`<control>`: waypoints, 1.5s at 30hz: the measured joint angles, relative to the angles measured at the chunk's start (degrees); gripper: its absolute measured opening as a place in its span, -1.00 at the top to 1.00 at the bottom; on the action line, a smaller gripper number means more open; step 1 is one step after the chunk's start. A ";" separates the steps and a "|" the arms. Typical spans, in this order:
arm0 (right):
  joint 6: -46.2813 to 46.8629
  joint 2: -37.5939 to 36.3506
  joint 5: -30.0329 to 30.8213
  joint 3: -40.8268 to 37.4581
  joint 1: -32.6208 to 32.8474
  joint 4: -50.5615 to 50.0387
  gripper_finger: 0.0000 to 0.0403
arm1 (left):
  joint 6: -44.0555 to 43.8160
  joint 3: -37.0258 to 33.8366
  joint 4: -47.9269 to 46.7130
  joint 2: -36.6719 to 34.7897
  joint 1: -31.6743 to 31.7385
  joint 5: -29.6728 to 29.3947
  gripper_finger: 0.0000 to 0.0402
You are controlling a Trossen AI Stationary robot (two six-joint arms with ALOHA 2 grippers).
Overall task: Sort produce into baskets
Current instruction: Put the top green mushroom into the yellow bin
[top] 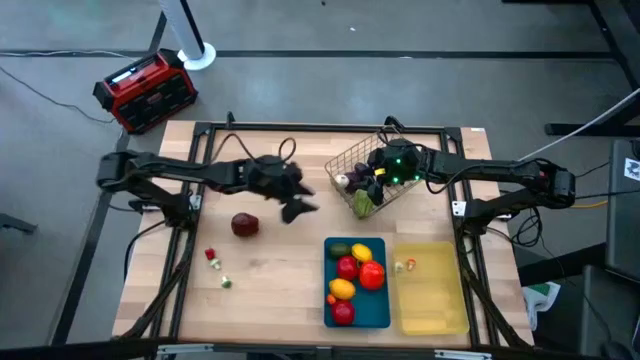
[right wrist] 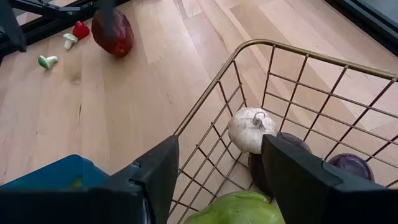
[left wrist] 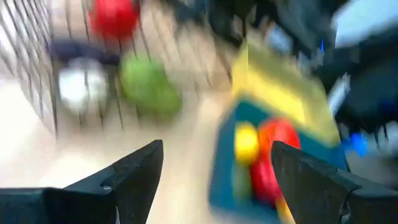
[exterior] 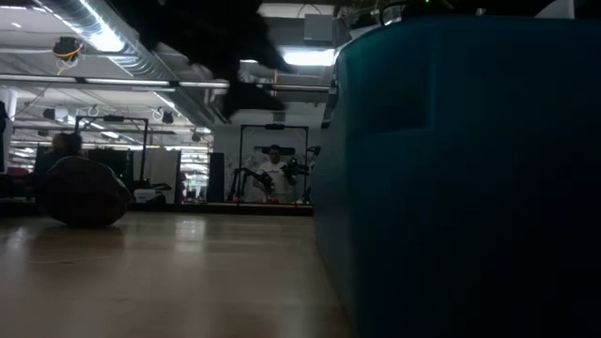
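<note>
Grippers first: the left gripper [top: 298, 204] hangs over the table's middle, fingers spread apart, nothing between them. The right gripper [right wrist: 217, 165] sits above the wire basket [top: 362, 168], fingers likewise apart and empty. Inside that basket lie a white garlic bulb [right wrist: 251, 129], dark purple pieces [right wrist: 350, 167] and a green vegetable [right wrist: 239, 210]. The blue tray [top: 357, 318] holds red, yellow and green produce. The yellow tray [top: 432, 305] carries two small items. A dark red fruit [top: 244, 224] rests on bare table, three small pieces [top: 212, 257] nearby.
</note>
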 joint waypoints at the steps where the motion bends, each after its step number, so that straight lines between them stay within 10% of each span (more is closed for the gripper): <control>1: -0.02 0.00 -0.01 0.00 0.02 0.03 -0.13 | -0.35 0.00 -5.49 -1.96 -0.77 0.68 -0.47; 19: 0.00 0.00 -0.01 0.00 0.01 -0.06 -0.13 | -52.14 0.00 -64.19 -17.71 -25.75 2.89 -0.47; 31: 0.00 0.00 -0.01 0.00 0.00 -0.06 -0.13 | -82.43 -0.04 -68.17 -14.97 -40.68 6.12 -0.32; 45: 0.02 0.00 0.00 0.00 0.00 -0.06 -0.13 | -89.71 -7.44 -61.24 -7.97 -43.60 4.83 -0.17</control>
